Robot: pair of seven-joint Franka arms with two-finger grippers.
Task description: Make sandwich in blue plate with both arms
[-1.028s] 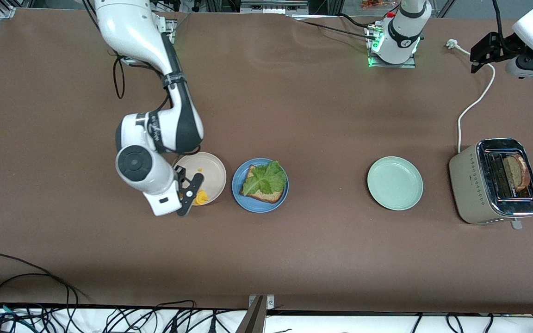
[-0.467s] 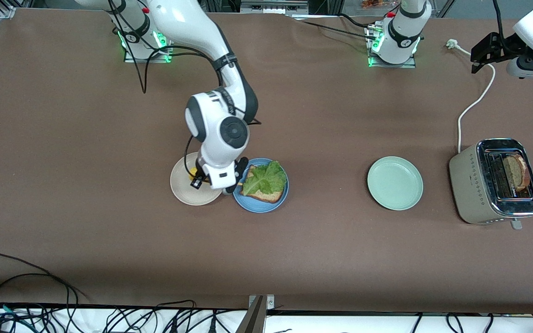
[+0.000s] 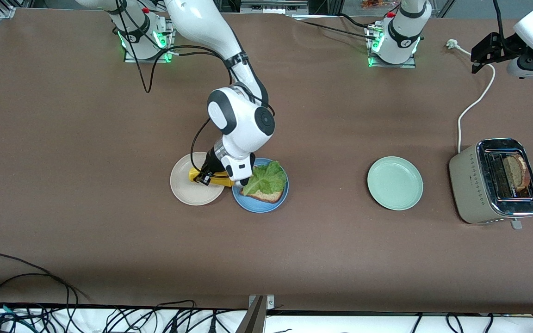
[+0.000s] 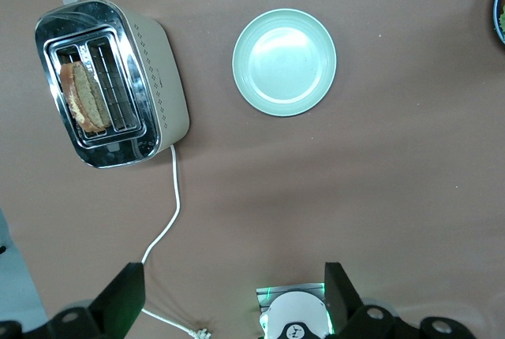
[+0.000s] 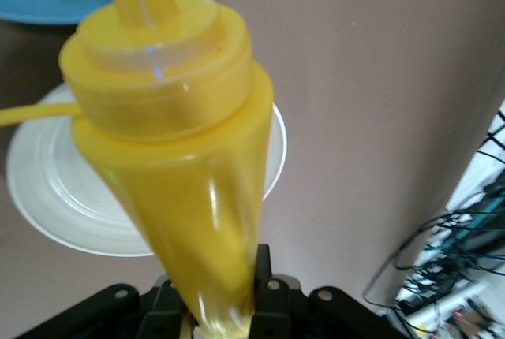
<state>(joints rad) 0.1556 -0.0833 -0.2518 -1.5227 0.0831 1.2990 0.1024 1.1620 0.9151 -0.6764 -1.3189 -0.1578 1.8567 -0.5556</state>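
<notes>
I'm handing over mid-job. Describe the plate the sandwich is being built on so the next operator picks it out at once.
Three round plates stand in a row on the brown table. The blue plate is the middle one, between the beige-white plate and the mint-green plate. It alone holds food: bread under lettuce.

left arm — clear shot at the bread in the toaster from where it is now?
Probably yes. The left gripper hangs open, holding nothing, high over the table's left-arm end. The bread slice stands upright in the toaster slot, top exposed, nothing over it. The right gripper is busy with the yellow bottle by the blue plate.
</notes>
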